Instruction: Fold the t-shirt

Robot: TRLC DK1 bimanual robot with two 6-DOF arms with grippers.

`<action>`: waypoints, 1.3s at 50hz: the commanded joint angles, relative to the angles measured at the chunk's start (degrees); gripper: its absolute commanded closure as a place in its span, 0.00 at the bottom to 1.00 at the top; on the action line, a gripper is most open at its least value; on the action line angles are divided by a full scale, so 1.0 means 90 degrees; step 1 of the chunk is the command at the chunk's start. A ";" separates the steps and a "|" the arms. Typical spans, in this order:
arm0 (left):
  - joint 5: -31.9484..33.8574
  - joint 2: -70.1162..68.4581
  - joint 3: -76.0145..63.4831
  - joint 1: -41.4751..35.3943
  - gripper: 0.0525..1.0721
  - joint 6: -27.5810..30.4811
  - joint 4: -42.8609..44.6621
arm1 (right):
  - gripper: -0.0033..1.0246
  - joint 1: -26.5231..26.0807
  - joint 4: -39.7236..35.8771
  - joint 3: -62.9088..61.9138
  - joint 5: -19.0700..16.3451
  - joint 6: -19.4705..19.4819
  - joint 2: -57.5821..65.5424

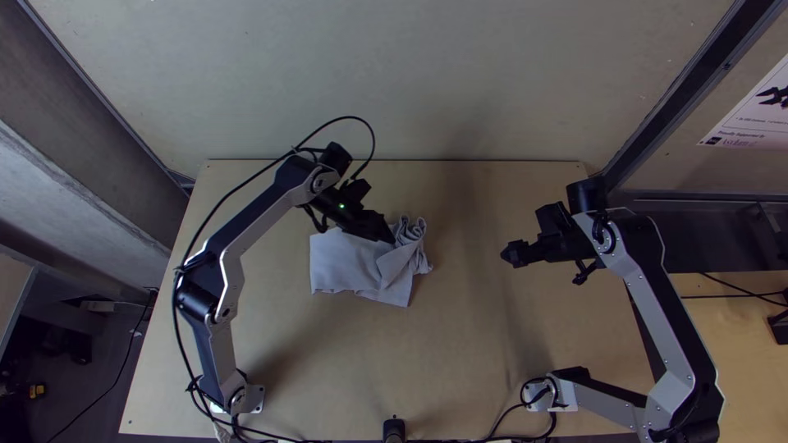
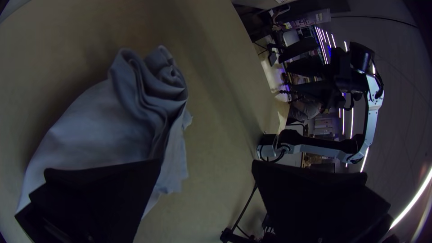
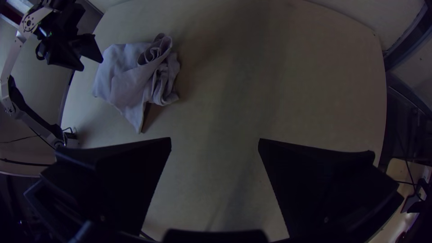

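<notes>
The t-shirt is laid on the table, left of the middle, flatter toward one side and bunched into ruffled layers at the other. The left gripper is held over it, jaws apart and clamped on nothing — presumably so that the ruffles can be pinched and drawn straight before folding. The right gripper, its jaws also parted, is held well clear, probably so that working room is left.

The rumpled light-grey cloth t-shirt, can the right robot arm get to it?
Probably yes: the right gripper is open, with bare light wooden table between it and the t-shirt. But the black left gripper is over the t-shirt's far part, so they might bump there.
</notes>
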 commanded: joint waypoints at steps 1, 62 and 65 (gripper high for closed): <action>-0.0035 -0.0400 -0.0579 0.0289 0.04 0.0248 -0.0139 | 0.13 0.0164 -0.0106 -0.0029 0.0003 0.0231 -0.0122; -0.3707 -0.6503 -0.6868 0.1861 0.04 0.0307 0.4090 | 0.13 0.0466 0.0744 -0.1523 0.0960 0.0661 -0.1402; -0.3717 -0.6923 -0.7161 0.2046 0.04 0.0385 0.4324 | 0.14 0.0408 0.0968 -0.1757 0.1146 0.0661 -0.1743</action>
